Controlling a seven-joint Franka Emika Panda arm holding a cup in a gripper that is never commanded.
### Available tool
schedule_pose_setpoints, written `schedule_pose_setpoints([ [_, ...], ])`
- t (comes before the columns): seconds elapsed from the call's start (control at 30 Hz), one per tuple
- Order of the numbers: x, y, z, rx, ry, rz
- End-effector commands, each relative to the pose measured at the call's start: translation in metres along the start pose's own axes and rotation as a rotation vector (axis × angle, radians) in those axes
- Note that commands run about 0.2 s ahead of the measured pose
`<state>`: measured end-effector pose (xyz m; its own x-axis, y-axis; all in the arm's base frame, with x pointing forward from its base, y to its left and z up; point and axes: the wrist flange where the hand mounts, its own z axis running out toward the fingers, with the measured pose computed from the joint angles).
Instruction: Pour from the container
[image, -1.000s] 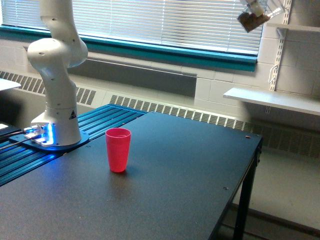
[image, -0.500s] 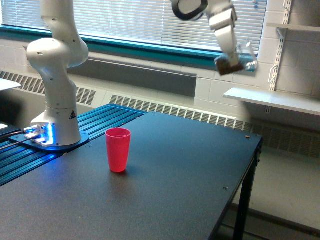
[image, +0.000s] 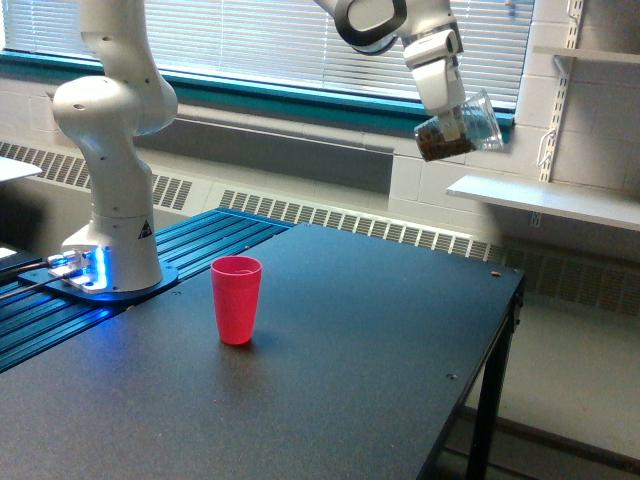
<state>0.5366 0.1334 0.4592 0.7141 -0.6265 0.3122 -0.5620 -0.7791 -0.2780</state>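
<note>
Only the red cup (image: 237, 299) interrupts the dark table (image: 350, 380).

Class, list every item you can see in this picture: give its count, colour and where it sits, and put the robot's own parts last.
Red cup: one, red, upright on the table, nearer the exterior view's left.
Container: one, clear with brown pieces inside, held tilted high above the table's far side.
Table: one, black, fills the foreground.
Wall shelf: one, white, exterior view's right.
Window blinds: one set, white, behind.
Robot arm: one, white, base at the left.
Pincer: one, white, holding the container.
</note>
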Motion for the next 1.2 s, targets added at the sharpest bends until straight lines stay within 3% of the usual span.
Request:
schedule_pose_setpoints([
  [0.03, -0.011, 0.007, -0.005, -0.028, 0.018, 0.063],
  [0.8, -0.083, 0.041, -0.021, -0.168, 0.008, 0.140],
  [1.2, -0.111, 0.055, -0.023, -0.213, 0.009, 0.204],
])
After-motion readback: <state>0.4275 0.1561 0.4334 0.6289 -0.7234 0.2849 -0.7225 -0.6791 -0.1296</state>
